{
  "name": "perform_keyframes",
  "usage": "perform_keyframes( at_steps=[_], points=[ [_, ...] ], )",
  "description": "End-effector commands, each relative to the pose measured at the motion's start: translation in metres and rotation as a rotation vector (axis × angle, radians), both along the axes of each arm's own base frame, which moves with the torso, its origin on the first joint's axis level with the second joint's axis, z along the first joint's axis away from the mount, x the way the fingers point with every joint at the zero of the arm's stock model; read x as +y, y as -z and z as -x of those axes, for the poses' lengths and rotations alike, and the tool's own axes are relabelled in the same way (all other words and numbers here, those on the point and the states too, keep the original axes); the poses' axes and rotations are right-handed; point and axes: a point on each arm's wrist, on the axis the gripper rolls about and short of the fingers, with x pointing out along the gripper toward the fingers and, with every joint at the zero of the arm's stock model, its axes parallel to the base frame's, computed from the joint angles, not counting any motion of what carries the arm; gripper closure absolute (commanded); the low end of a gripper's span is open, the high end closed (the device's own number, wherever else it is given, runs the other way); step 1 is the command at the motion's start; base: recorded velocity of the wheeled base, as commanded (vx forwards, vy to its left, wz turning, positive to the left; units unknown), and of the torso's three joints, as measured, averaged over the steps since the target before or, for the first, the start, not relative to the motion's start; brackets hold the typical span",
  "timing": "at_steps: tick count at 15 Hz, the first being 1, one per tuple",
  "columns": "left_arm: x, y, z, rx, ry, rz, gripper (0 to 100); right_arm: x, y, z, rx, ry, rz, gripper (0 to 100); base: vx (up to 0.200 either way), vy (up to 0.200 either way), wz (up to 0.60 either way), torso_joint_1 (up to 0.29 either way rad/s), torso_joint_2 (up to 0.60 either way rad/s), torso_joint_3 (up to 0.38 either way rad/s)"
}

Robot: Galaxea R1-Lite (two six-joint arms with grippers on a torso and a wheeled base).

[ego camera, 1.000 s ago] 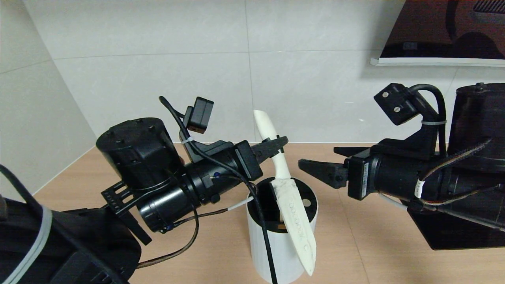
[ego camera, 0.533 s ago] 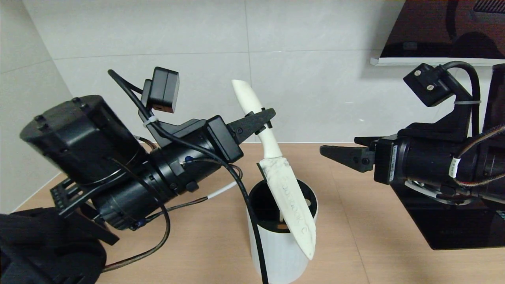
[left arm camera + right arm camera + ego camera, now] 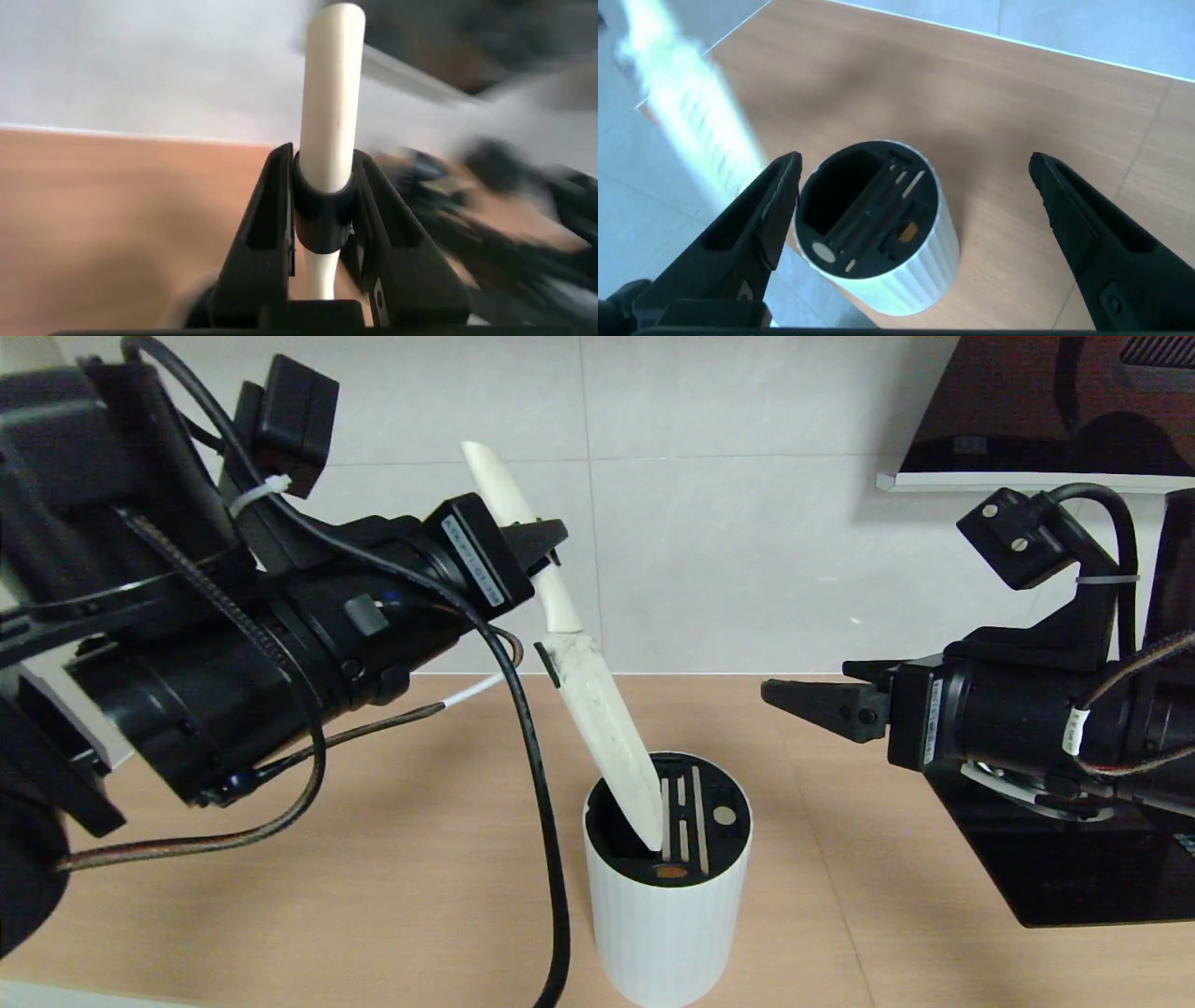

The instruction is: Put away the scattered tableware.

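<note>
The left gripper (image 3: 544, 549), pinching the knife (image 3: 599, 721) by its handle, has risen and swung left. The blade tip below it now hangs in the air, clear of the block. The right gripper (image 3: 805, 683) is spread and well apart from the knife.

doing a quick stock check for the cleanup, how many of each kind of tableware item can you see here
white knife: 1
white slotted knife holder: 1
total: 2
</note>
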Motion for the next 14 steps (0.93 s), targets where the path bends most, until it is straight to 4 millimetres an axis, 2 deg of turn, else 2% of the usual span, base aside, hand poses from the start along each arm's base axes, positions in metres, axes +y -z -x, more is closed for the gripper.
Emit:
perform_keyframes(
  at_steps=[1, 2, 4, 9, 12, 14],
  points=[
    [-0.015, -0.007, 0.003, -0.027, -0.116, -0.025, 100, 0.001, 0.003, -0.001, 0.007, 0.0, 0.006, 0, 0.0, 0.0, 0.0, 0.0, 0.0, 0.0],
    [-0.018, -0.004, 0.004, -0.049, -0.192, -0.105, 100, 0.001, 0.002, -0.001, 0.006, 0.001, 0.005, 0, 0.0, 0.0, 0.0, 0.0, 0.0, 0.0],
    [-0.025, 0.0, 0.004, -0.051, -0.255, -0.143, 100, 0.0, 0.001, -0.001, 0.003, 0.001, 0.004, 0, 0.0, 0.0, 0.0, 0.0, 0.0, 0.0],
    [-0.028, -0.004, 0.007, -0.121, -0.328, -0.191, 100, 0.001, 0.004, -0.002, 0.01, 0.003, 0.01, 0, 0.0, 0.0, 0.0, 0.0, 0.0, 0.0],
    [-0.042, 0.0, 0.006, -0.154, -0.371, -0.205, 100, 0.0, 0.004, -0.002, 0.01, 0.006, 0.01, 0, 0.0, 0.0, 0.0, 0.0, 0.0, 0.0],
    [-0.056, 0.011, 0.008, -0.14, -0.391, -0.227, 100, 0.0, 0.005, -0.003, 0.012, 0.007, 0.012, 0, 0.0, 0.0, 0.0, 0.0, 0.0, 0.0]
  ],
)
